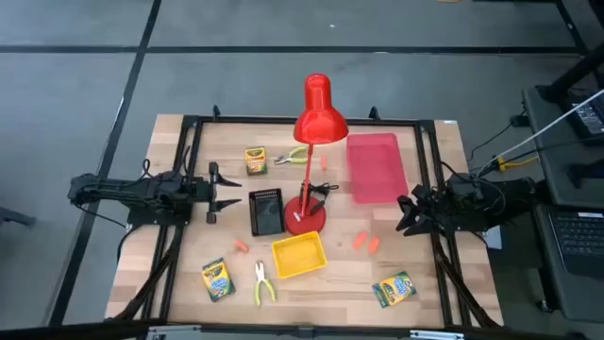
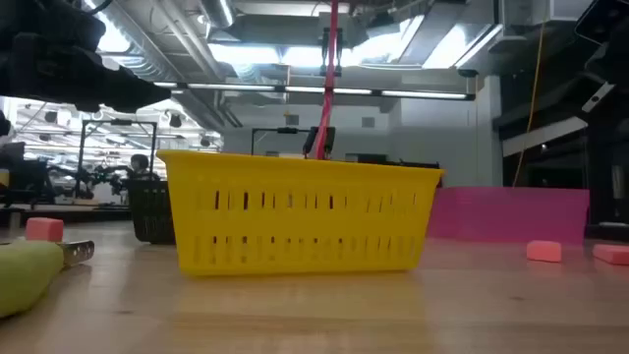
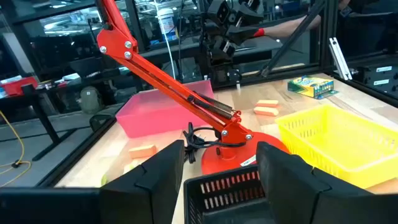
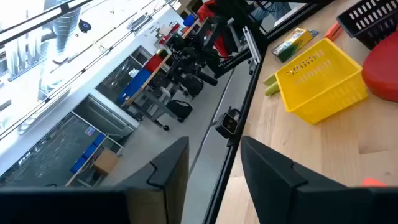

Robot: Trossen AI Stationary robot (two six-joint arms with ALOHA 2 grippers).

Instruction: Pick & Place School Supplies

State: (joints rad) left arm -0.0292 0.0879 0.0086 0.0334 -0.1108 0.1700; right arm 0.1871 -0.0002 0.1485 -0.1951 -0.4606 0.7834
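Evidently nothing is sorted yet: three crayon boxes [image 1: 255, 160], two pliers [image 1: 261, 281] and the orange pieces [image 1: 365, 244] lie scattered on the tabletop [image 1: 170, 255], all trays empty, while the left hand [image 1: 229, 188] and right hand [image 1: 404, 213] wait released at opposite side edges.

Red lamp [image 1: 314, 118], pink tray [image 1: 376, 167], black tray [image 1: 266, 211], yellow slotted tray [image 1: 298, 255]. Yellow-and-green crayon boxes [image 1: 216, 280], orange pieces [image 1: 365, 244], yellow-green pliers [image 1: 262, 281], pale wood counter [image 1: 340, 283].
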